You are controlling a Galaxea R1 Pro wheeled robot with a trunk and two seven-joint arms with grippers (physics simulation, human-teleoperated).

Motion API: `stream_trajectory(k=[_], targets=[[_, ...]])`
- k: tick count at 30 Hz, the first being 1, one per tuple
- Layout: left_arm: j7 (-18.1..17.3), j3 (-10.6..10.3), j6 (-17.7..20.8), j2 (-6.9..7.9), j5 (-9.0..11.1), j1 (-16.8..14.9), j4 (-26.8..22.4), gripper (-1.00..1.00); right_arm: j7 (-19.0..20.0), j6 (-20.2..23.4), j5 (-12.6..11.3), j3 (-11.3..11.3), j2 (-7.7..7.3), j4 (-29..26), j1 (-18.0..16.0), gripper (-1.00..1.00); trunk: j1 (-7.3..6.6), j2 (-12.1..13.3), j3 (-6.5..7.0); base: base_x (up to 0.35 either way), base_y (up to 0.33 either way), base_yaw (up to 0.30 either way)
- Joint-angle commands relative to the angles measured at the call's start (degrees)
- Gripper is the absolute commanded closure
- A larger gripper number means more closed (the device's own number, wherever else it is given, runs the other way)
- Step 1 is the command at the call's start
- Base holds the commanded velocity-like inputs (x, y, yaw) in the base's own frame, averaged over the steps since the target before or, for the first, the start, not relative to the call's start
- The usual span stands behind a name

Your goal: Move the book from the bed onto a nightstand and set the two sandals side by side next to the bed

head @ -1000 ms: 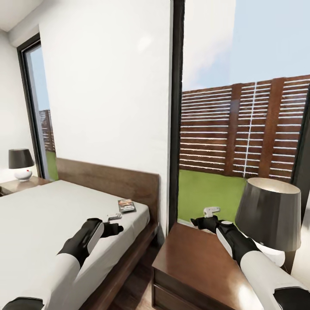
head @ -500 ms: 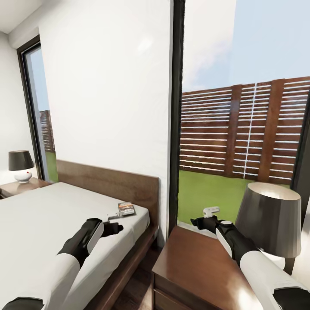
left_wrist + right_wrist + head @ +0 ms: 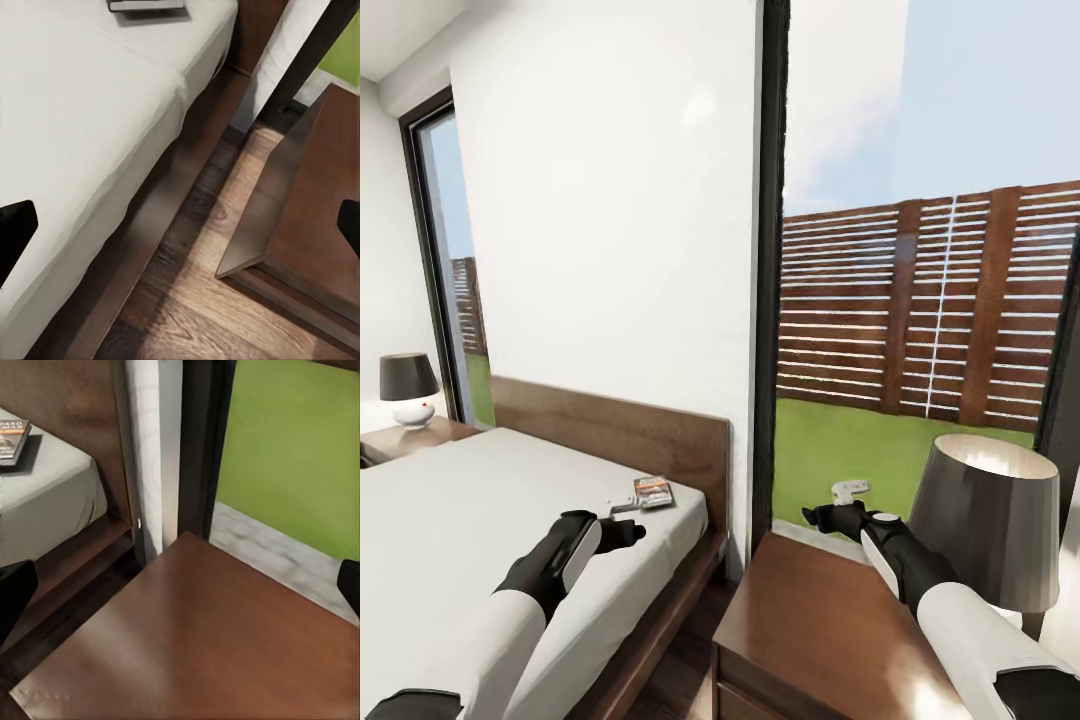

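Shifted downward since a second ago, whole head view: camera motion, arms as before. Approach step. Bed (image 3: 480, 500) at left, nightstand (image 3: 810, 620) right with lamp (image 3: 985, 530) crowding its top. Book (image 3: 653, 490) near headboard, just beyond left gripper (image 3: 622, 508), fingers apart; right gripper (image 3: 850, 490) likewise spread. Next: reach, pinch book.

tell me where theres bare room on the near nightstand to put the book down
The near nightstand top is bare from its window-side edge to its bed-side edge, under the right gripper. It is crowded only at the lamp. The book lies on the bed.
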Motion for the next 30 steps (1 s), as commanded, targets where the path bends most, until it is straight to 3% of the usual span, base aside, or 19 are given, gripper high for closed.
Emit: stream_trajectory(k=[1, 18, 30], targets=[[0.0, 0.0, 0.0, 0.0, 0.0, 0.0, 0.0, -1.0, 0.0, 0.0, 0.0, 0.0, -0.01, 0.0, 0.0, -1.0, -0.23, 0.4, 0.18, 0.0, 0.0, 0.0], [0.0, 0.0, 0.0, 0.0, 0.0, 0.0, 0.2, -1.0, 0.2, 0.0, 0.0, 0.0, -0.08, 0.0, 0.0, -1.0, -3.96, 7.2, 3.24, 0.009, 0.0, 0.0], [-0.1, -0.1, 0.0, 0.0, -0.2, 0.0, 1.2, -1.0, 0.2, 0.0, 0.0, 0.0, -0.1, 0.0, 0.0, -1.0, -6.6, 12.0, 5.39, 0.236, 0.07, 0.0]])
